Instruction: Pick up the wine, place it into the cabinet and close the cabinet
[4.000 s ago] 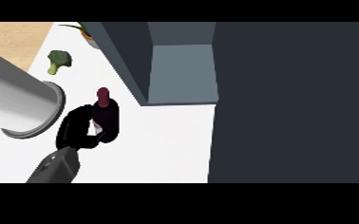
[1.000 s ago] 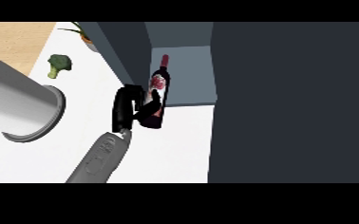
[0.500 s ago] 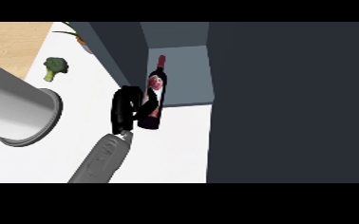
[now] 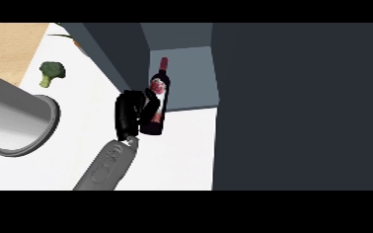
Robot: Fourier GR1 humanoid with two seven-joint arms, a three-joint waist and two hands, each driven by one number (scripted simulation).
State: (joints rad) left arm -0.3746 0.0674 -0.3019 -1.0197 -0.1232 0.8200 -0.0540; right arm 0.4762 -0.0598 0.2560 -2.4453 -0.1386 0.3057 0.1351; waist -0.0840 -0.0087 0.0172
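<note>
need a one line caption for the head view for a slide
Left hand curled round the wine bottle, holding it at the open cabinet, with broccoli on the counter.

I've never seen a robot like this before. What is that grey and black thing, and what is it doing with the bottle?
You are looking down from the robot's head at a white counter. The grey tube is its forearm, and the black part is its left hand, curled round a wine bottle. The bottle's top points into an open grey cabinet. The big dark panel on the right looks like the cabinet's door. A broccoli lies further left, beside a grey round object. The other hand is out of sight.
</note>
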